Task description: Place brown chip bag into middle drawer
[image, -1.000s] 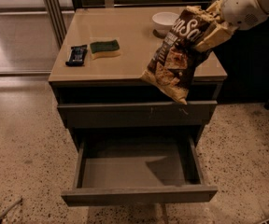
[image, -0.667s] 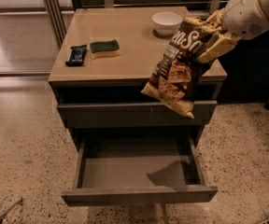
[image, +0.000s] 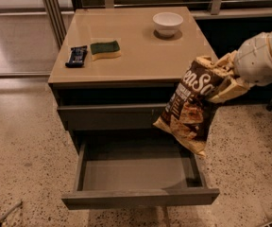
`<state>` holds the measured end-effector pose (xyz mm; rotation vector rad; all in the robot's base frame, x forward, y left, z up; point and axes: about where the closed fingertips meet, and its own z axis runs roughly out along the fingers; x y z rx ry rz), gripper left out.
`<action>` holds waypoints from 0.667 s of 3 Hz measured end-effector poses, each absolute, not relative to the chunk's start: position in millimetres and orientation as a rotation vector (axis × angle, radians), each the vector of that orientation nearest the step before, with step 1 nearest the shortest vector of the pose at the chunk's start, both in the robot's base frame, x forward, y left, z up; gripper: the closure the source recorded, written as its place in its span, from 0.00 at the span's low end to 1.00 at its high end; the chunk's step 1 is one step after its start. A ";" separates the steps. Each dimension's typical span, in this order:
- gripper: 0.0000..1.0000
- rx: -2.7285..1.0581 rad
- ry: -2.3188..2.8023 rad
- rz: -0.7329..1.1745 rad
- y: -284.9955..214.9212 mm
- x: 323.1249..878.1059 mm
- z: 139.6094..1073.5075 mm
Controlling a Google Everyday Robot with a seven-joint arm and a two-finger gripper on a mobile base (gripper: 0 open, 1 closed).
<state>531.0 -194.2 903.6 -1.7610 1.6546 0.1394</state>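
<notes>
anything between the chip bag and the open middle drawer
Nothing visible does. The gripper holds the brown chip bag over the right side of the open middle drawer, and nothing lies on its floor.

Our arm [image: 263, 56] extended from the right edge, white wrist angled down-left. Our end effector [image: 223, 77] hung in the air, tan fingers [image: 226, 92] clamped on the top of the brown chip bag [image: 189, 107].

Tan top [image: 140, 51]: bowl [image: 168, 22] back R; sponge [image: 105, 49], snack bar [image: 76, 56] L; claw [image: 219, 79] off R edge.
</notes>
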 end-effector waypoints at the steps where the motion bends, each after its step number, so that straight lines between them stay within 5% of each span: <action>1: 1.00 -1.761 1.686 0.007 -211.5 516.1 853.1; 2: 1.00 -1.755 1.767 -0.095 -223.9 505.2 788.7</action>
